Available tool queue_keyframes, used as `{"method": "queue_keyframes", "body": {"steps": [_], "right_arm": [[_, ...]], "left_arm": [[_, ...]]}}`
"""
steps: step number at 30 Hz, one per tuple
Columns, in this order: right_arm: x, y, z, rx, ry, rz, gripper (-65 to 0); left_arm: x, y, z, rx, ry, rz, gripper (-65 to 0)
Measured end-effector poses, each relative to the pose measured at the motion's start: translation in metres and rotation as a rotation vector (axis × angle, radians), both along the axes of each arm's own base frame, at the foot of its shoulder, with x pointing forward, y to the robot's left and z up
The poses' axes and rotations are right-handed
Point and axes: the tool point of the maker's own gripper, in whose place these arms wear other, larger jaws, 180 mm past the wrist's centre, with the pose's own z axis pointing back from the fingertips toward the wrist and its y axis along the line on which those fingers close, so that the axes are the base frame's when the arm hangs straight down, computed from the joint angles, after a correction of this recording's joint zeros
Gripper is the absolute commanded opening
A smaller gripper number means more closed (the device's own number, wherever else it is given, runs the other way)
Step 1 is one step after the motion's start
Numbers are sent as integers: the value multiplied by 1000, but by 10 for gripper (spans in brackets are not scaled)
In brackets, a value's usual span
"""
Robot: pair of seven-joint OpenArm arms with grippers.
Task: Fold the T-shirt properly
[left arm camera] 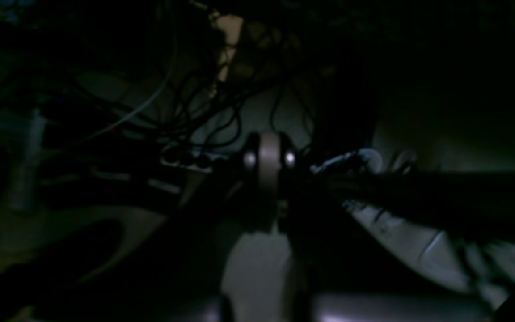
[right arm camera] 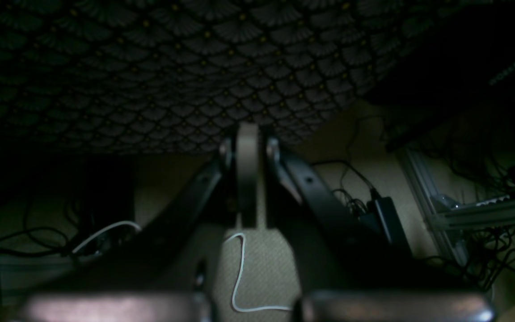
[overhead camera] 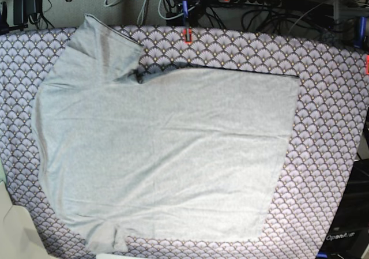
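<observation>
My T-shirt lies spread flat and unfolded on the patterned desk, every fold left; my left gripper and right gripper are holding nothing.

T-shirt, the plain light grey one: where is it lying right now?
In the base view, the plain light grey T-shirt lies spread flat across the purple-and-white fan-scallop patterned cloth, its sleeves toward the view's left and its hem toward the right.
</observation>
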Motion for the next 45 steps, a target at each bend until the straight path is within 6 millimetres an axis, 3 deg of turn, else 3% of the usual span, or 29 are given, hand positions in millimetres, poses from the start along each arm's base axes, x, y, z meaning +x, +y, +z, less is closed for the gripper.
{"method": "queue_keyframes", "body": {"steps": [6,9,11,14,16,18,22,24,30,45], "right_arm": [[-1,0,0,0,3,0,-625],[-1,0,0,0,3,0,-625],[0,0,0,0,1,-1,-625],[0,0,0,1,0,1,-625],[-1,0,-1,1,5,0,-625],[-1,0,-1,1,3,0,-625],[3,0,0,1,-6,1,-625],[1,0,0,0,-1,0,-625],[2,0,0,1,-1,0,-625],[2,0,0,1,-3,1,-625]], "left_arm": [[19,-21,23,-284,-233,324,-650],[29,-11,28,-280,-321,487,-650],[50,-1,30,-265,-383,565,-650],[97,24,41,-243,-523,677,-650],[117,22,45,-265,-556,647,-650],[116,20,44,-270,-543,632,-650],[81,26,39,-234,-484,638,-650],[75,32,39,-212,-477,647,-650],[94,25,40,-245,-501,627,-650],[87,20,38,-249,-490,644,-650]]}}
